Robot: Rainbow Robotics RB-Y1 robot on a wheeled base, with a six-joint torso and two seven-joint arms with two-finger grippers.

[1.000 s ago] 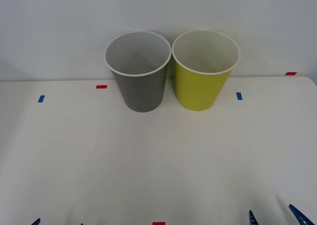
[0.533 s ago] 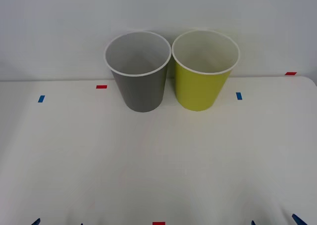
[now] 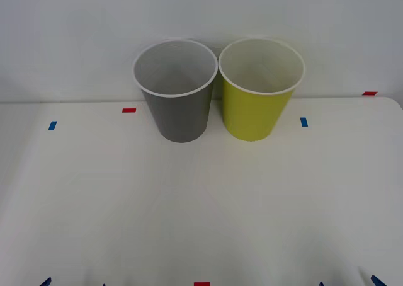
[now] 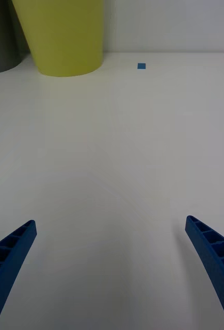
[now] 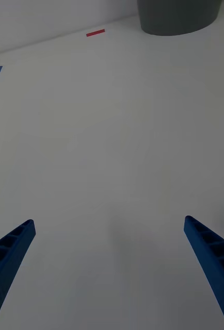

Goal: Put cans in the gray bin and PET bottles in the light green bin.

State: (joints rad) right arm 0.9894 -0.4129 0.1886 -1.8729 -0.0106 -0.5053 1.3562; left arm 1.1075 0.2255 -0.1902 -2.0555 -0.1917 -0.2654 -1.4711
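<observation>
Right pincer [image 4: 111, 273] drawn back toward near worktop [image 3: 201, 204] edge since a second ago, fingers apart, empty. Left pincer [image 5: 109, 273] parked near edge, fingers apart, empty. Gray bin [image 3: 176, 103] and light green bin [image 3: 259, 103] upright, side by side at far edge. Sorting judged complete.

Ahead of my claws stretches a wide white table [image 3: 201, 210], smooth and evenly lit, with soft shadows only. Small tape marks dot it: a red strip [image 3: 129, 110] and a blue square [image 3: 51, 125] far ahead on my left side, another blue square [image 3: 304, 121] and a red strip [image 3: 369, 93] far ahead on my right, and a red piece [image 3: 201, 284] at the near edge between my arms. Beyond the table's far edge rises a plain pale wall [image 3: 75, 34].
</observation>
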